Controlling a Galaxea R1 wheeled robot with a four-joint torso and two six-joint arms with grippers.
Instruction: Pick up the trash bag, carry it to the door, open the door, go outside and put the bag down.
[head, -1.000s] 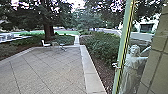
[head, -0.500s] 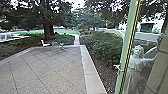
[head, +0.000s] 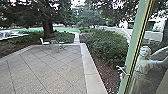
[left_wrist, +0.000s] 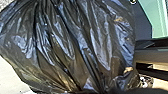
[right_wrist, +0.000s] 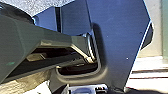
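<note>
The black trash bag (left_wrist: 70, 47) looms large in the left wrist view, right before the camera, its shiny plastic drawn into long creases, with pale ground (left_wrist: 8, 77) showing past one side. I cannot tell whether the left claw or the right claw is open or closed.

In the head view, the door (head: 136, 47), pale green with a yellow strip along its edge, slants up on the right, bearing a metal handle (head: 122, 71). Through its glass shows a whitish statue (head: 145, 65) with an arm stretched out. To the left spreads the paved terrace (head: 45, 72), edged by a light stone curb (head: 86, 65); beyond the curb are brown soil (head: 107, 75) and a leafy hedge (head: 105, 46). A white chair (head: 45, 43) stands near the terrace's far edge, with a small table (head: 61, 45) close by. Farther off rise a thick tree trunk (head: 46, 30) and a strip of green lawn (head: 66, 30).
</note>
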